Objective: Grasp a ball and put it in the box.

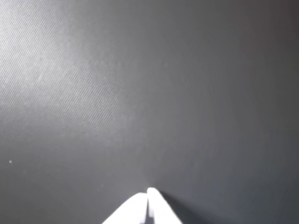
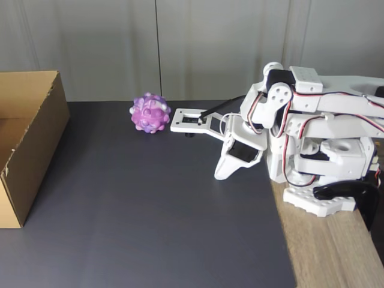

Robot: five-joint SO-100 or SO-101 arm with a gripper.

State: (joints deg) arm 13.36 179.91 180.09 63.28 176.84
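Note:
The ball [image 2: 150,113], knobbly and marbled purple, pink and white, rests on the dark mat near its back edge. The box [image 2: 33,150], brown cardboard with its top open, stands at the left edge of the fixed view. My gripper [image 2: 221,175] points down at the mat to the right of the ball, well apart from it, on the folded white arm. In the wrist view my gripper [image 1: 148,195] shows two white fingertips pressed together at the bottom edge, with nothing between them and only bare mat ahead.
A flat white bracket [image 2: 195,123] juts left from the arm, and its tip ends just right of the ball. The dark mat [image 2: 150,216] covers most of the surface. Bare wooden tabletop [image 2: 336,258] and the arm's base [image 2: 318,204] lie on the right.

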